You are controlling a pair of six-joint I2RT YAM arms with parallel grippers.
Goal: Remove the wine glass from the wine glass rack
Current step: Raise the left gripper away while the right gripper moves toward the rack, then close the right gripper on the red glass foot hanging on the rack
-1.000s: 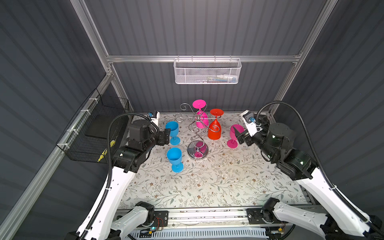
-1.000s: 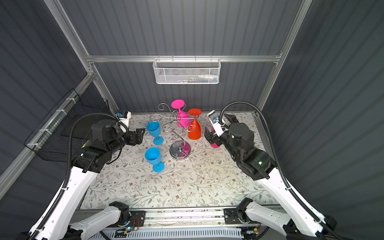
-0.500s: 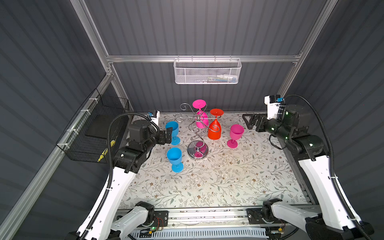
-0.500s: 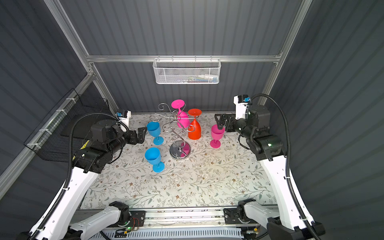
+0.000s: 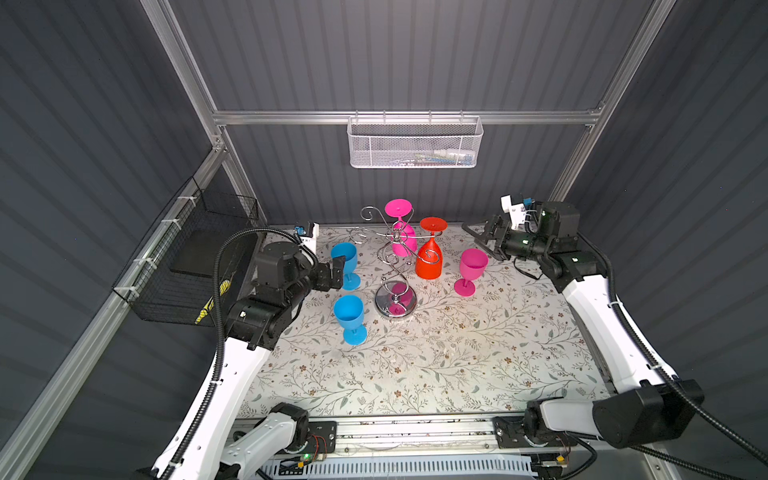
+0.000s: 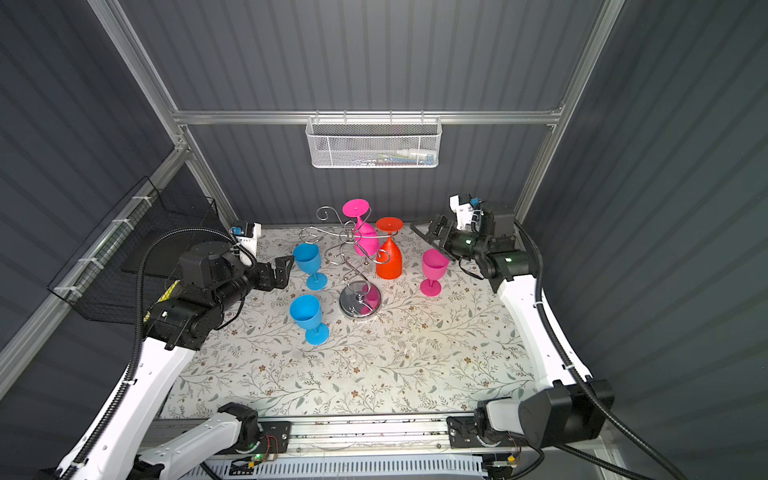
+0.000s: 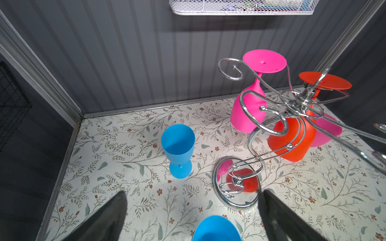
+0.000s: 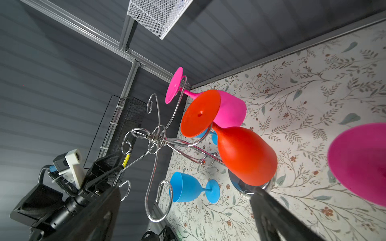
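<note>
Upside down on the wine glass rack (image 5: 395, 266), a pink wine glass (image 5: 402, 237) and a red wine glass (image 5: 430, 259) hang by their feet from the curled chrome arms; both top views show them on the rack's far side and right side, bowls pointing down above the floral table cover (image 5: 457, 353). The rack stands near the back middle of the table, its mirror-like disc base (image 6: 360, 302) catching pink and red reflections (the left wrist view shows this plainly).

Three more glasses stand upright on the cover, off the rack. A second pink glass (image 5: 471, 270) is to the right of the red one, near it but apart. Two blue glasses are on the left: the far blue glass (image 5: 346, 264) and the near blue glass (image 5: 351, 318), the latter just beside the disc base.

High above and short of the far blue glass is the left gripper (image 5: 337, 272), fingers spread apart and holding nothing. The right gripper (image 5: 478, 241) is raised near the back right, beyond the upright pink glass, its fingers likewise wide apart and empty.

Further out, a white mesh basket (image 5: 413, 143) hangs on the back wall and a black wire basket (image 5: 183, 266) is fixed to the left frame.
</note>
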